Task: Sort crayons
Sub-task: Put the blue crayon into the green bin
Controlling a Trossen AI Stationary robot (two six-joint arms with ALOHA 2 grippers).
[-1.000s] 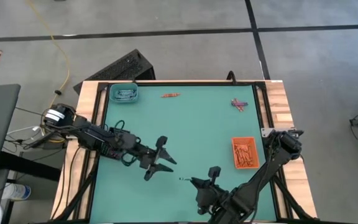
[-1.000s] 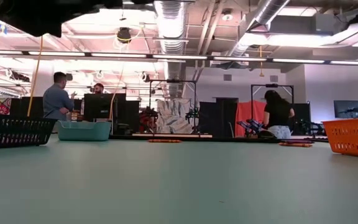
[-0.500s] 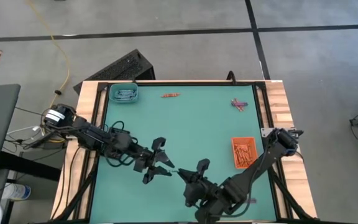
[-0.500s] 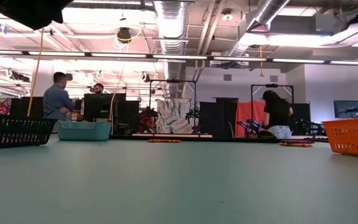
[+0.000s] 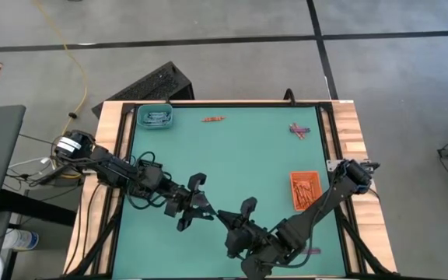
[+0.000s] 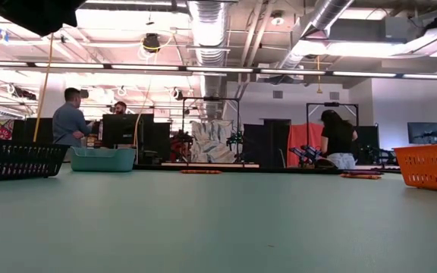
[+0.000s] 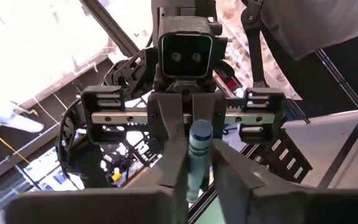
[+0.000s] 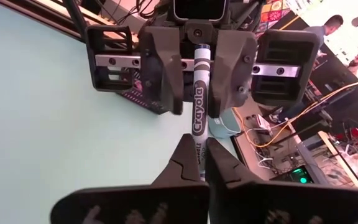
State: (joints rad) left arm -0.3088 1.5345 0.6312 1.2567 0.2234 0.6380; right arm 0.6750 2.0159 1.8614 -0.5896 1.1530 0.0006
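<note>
Two dark jointed arms (black cables looped alongside); silver-railed tools.

You've got the right gripper (image 8: 197, 163) pinched on one end of a blue-grey crayon (image 8: 198, 109), left gripper (image 8: 197, 62) facing it, jaws closing on the other end. Teal bench (image 8: 55, 124) behind, two people at far edge.

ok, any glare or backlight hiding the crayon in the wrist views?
Left wrist view: strong backlight washes out the room, but the crayon shows plainly. Right wrist view: evenly lit, crayon label readable. Low view: glare only around the ceiling lights.
</note>
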